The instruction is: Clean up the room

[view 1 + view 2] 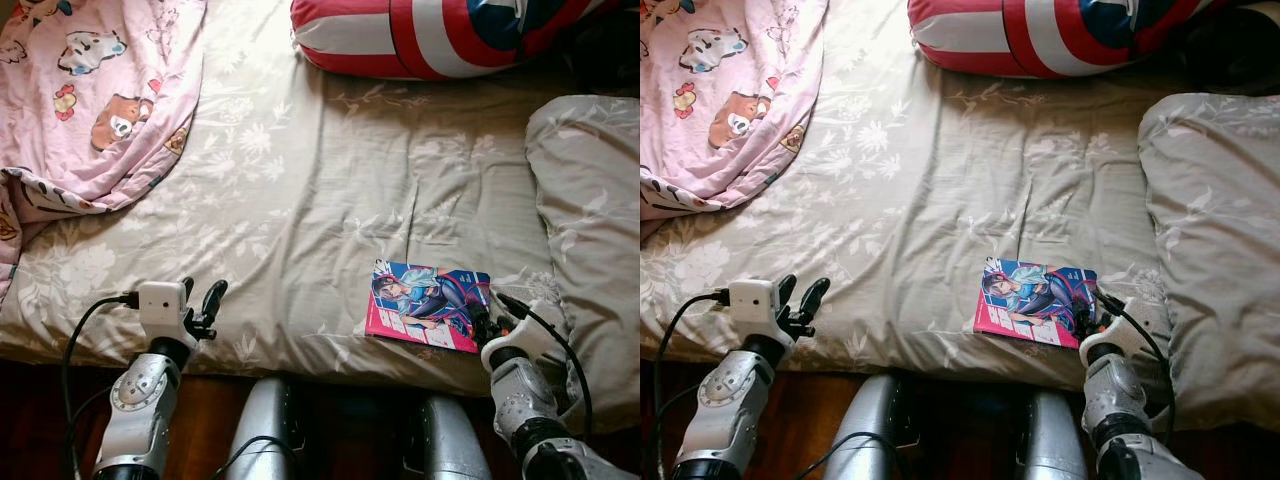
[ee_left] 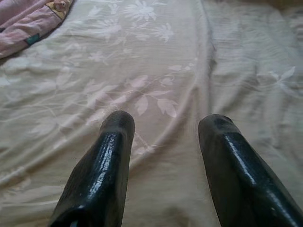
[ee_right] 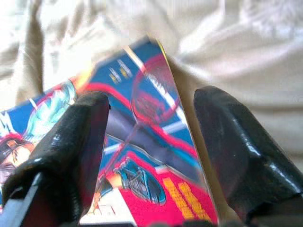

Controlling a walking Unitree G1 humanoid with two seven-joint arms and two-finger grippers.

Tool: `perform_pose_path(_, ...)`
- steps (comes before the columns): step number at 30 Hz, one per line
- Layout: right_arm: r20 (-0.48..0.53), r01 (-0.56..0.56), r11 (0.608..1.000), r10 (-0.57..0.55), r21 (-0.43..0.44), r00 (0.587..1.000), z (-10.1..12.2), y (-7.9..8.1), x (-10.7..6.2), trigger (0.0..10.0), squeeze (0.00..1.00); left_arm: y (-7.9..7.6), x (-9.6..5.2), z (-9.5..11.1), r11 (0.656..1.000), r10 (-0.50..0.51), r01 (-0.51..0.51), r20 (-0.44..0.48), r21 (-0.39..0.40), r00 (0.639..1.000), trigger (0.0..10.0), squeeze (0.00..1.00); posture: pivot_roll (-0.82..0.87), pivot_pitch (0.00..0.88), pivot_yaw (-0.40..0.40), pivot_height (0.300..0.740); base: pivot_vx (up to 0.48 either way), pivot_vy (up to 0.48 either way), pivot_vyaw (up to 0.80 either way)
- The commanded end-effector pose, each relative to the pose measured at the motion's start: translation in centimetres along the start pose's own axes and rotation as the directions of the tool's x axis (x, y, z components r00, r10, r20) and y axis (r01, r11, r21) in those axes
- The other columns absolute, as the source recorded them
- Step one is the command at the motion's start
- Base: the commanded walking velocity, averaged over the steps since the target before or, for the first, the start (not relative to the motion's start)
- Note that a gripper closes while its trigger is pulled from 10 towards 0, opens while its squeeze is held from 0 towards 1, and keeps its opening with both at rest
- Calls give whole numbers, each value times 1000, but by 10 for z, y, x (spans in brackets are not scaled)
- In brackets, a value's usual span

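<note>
A comic book [image 1: 428, 305] with a bright blue and red cover lies flat near the front edge of the bed, on the beige flowered sheet [image 1: 300, 190]. My right gripper [image 1: 480, 322] is at the book's right edge and is open. In the right wrist view one finger [image 3: 80, 127] lies over the cover of the book [image 3: 147, 127] and the other finger [image 3: 232, 137] is over the sheet beside it, so the book's edge runs between them. My left gripper [image 1: 203, 300] is open over the bed's front left, with bare sheet [image 2: 156, 61] ahead of it.
A pink cartoon blanket [image 1: 90, 90] is bunched at the back left. A red, white and blue round cushion [image 1: 450, 35] lies at the head of the bed. A beige folded duvet [image 1: 585, 220] rises close to the right of the book. Dark floor lies below the bed's edge.
</note>
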State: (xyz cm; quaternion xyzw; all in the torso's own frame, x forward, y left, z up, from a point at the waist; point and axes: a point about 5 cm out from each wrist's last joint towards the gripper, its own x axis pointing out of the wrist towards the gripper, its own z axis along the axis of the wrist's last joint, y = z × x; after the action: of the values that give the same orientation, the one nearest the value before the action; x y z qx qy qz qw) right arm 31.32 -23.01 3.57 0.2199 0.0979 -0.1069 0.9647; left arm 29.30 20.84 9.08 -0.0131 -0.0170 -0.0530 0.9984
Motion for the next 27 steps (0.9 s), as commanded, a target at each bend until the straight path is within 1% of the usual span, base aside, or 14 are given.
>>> perform_pose_path(1,25,5,999,-4,-37,1000,-7,-5,-8,10000,0,1,-5,-13,1000,16,-16,-38,-7,999,10000,0,48,240,56,636,0,0,0)
perform_pose_path(2,25,5,999,-4,-37,1000,-7,-5,-8,10000,0,1,-5,-13,1000,16,-16,-38,-7,999,10000,0,48,240,56,636,0,0,0)
perform_pose_path(3,65,9,997,-4,-82,998,-4,-6,-10,10000,0,-1,-5,-15,1000,16,-17,-39,-17,999,10000,0,36,224,49,636,0,0,0)
perform_pose_path(4,65,9,997,-4,-82,998,-4,-6,-10,10000,0,-1,-5,-15,1000,16,-17,-39,-17,999,10000,0,36,224,49,636,0,0,0)
perform_pose_path(5,83,12,991,0,-137,997,-5,-6,-13,10000,0,-2,-5,-19,999,19,-20,-45,-27,999,10000,0,23,199,41,636,0,0,0)
perform_pose_path(7,83,12,991,0,-137,997,-5,-6,-13,10000,0,-2,-5,-19,999,19,-20,-45,-27,999,10000,0,23,199,41,636,0,0,0)
perform_pose_path(8,91,-12,978,31,-206,995,-8,-5,-17,10000,0,-3,-6,-22,999,23,-25,-50,-36,999,10000,0,20,182,33,636,0,0,0)
perform_pose_path(10,96,-73,940,111,-332,989,-14,-5,-30,10000,0,-5,-10,-27,997,44,-47,-51,-61,998,10000,0,4,145,6,636,0,0,0)
perform_pose_path(13,109,-61,951,99,-304,989,-13,-9,-32,10000,0,-5,-11,-30,996,59,-63,-52,-70,997,10000,0,4,140,-5,636,0,0,0)
perform_pose_path(16,123,-21,962,57,-271,991,-13,-12,-32,10000,0,-7,-9,-32,995,62,-66,-50,-77,997,10000,0,5,152,-9,655,0,0,0)
perform_pose_path(18,78,-25,961,48,-276,996,-22,-8,-32,10000,0,-12,-7,-35,995,59,-63,-54,-82,997,10000,0,7,155,-9,670,0,0,0)
perform_pose_path(21,46,-29,958,43,-284,998,-28,-6,-34,10000,0,-14,-7,-40,994,52,-58,-72,-92,996,10000,0,9,155,-8,685,0,0,0)
perform_pose_path(23,33,-32,961,43,-274,999,-32,-6,-34,10000,0,-15,-8,-44,994,53,-61,-90,-88,995,10000,0,7,160,-6,695,0,0,0)
perform_pose_path(27,-14,-75,951,74,-300,997,-40,-3,-36,10000,0,-12,-11,-53,994,65,-76,-127,-82,990,10000,0,4,166,1,720,0,0,0)
